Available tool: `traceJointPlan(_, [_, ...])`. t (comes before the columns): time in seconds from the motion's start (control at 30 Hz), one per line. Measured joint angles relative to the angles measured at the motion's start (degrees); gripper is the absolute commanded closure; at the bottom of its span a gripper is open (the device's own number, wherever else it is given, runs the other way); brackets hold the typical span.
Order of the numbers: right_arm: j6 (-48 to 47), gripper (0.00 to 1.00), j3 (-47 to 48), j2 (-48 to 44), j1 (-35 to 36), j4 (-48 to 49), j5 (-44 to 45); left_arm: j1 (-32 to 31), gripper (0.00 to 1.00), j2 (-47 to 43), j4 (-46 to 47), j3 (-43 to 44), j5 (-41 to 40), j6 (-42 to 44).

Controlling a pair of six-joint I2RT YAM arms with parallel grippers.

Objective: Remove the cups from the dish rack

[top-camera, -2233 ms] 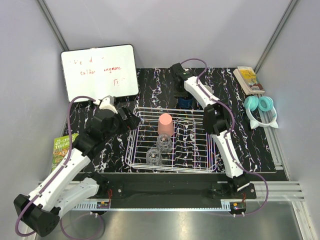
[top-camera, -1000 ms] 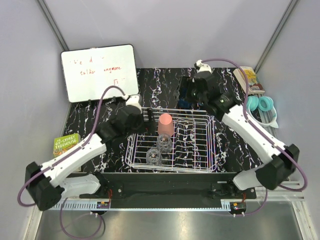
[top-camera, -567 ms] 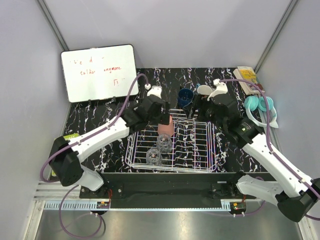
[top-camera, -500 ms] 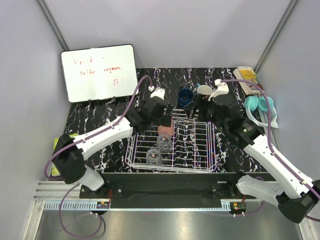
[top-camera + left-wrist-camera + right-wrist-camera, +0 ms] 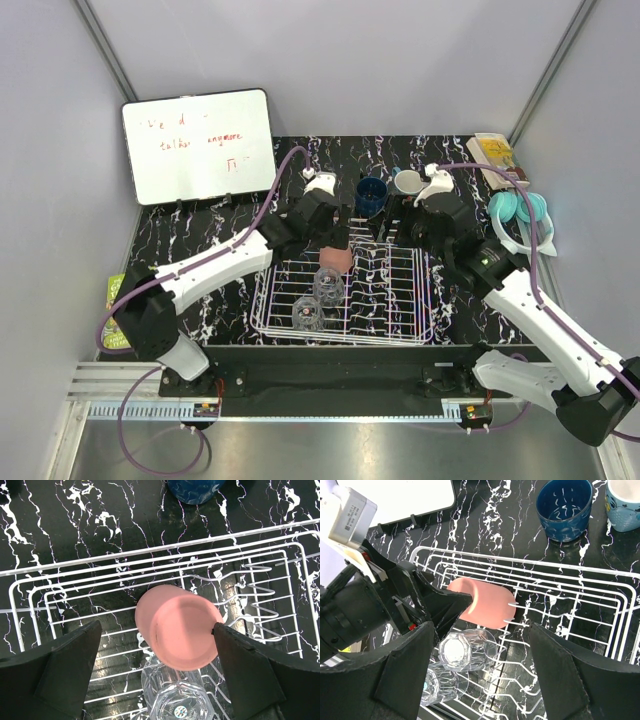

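Pink tumbler in rack, L gripper spread round it.
Salmon-pink tumbler (image 5: 179, 627) is seen tilted in the dish rack (image 5: 345, 338), near the middle, w/ a clear glass (image 5: 328, 285) just beside it & a 2nd clear glass (image 5: 308, 315) nearer the bases. L gripper (image 5: 156, 627) is spread wide, one finger either side of tumbler; contact can't be told. R gripper (image 5: 482, 630) is spread wide, empty, above rack. Dark blue cup (image 5: 371, 195) & teal mug (image 5: 407, 183) are stood on table (image 5: 200, 225) beyond rack.
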Motion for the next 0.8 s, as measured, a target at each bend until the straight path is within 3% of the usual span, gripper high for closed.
traceJointPlan(0.5, [0.2,0.15,-0.9,0.0,0.0,0.0,0.0,-1.1,0.01,0.2,1.2,0.2,0.4,0.0])
traceJointPlan(0.73, [0.2,0.15,-1.2,0.2,0.0,0.2,0.0,-1.1,0.01,5.0,2.4,0.3,1.2,-0.3])
traceJointPlan(0.8, [0.2,0.15,-1.3,0.2,0.0,0.1,0.0,-1.1,0.08,6.4,2.6,0.3,1.7,-0.3])
